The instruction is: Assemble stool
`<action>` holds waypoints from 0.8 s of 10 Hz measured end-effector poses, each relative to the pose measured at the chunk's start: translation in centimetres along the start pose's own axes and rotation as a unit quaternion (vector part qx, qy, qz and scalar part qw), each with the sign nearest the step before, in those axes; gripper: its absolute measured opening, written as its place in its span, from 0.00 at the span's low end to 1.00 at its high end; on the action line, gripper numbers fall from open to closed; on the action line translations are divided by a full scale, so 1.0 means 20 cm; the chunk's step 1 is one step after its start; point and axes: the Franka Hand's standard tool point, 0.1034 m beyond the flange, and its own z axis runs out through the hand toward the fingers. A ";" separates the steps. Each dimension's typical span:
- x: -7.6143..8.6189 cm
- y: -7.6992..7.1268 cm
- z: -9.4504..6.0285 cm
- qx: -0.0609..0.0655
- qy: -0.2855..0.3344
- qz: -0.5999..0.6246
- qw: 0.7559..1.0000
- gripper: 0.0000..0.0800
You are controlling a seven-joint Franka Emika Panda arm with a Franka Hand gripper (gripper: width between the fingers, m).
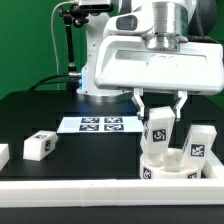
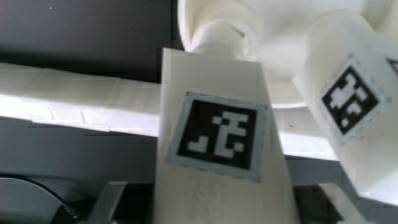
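Stool seat point(image 1: 172, 170): a thick white disc lying flat on the black table point(image 1: 60, 105), near the corner formed by the table's front edge and the edge at the exterior view's right, just behind the long white rail point(image 1: 90, 190) that runs along the front edge. Two tags show on the seat's rim. Held leg point(image 1: 158, 128) point(image 2: 222, 120): a blocky white piece with a square tag facing outward, standing roughly upright over the seat with its lower end at the seat's top face. Whether it is seated in a socket cannot be told. Second leg point(image 1: 198, 146) point(image 2: 356, 80): upright on the seat, just beside the held leg, on the side toward the exterior view's right, tag visible. Gripper point(image 1: 160, 112): pointing down at a tilt, its two fingers clamped on opposite faces of the held leg's upper part, so it is grasping that leg. Loose leg point(image 1: 40, 146): lying on its side on the table, well apart from the seat, toward the exterior view's left. Another white part point(image 1: 3, 154) is cut off at that same side. Marker board point(image 1: 100, 124): flat on the table behind the seat, toward the robot's base.
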 end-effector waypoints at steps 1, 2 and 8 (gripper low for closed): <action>0.00 0.00 0.00 0.000 0.000 0.000 1.000 0.41; 0.00 -0.01 0.00 0.000 0.000 -0.001 1.000 0.41; 0.01 -0.03 0.01 0.002 0.001 -0.006 1.000 0.41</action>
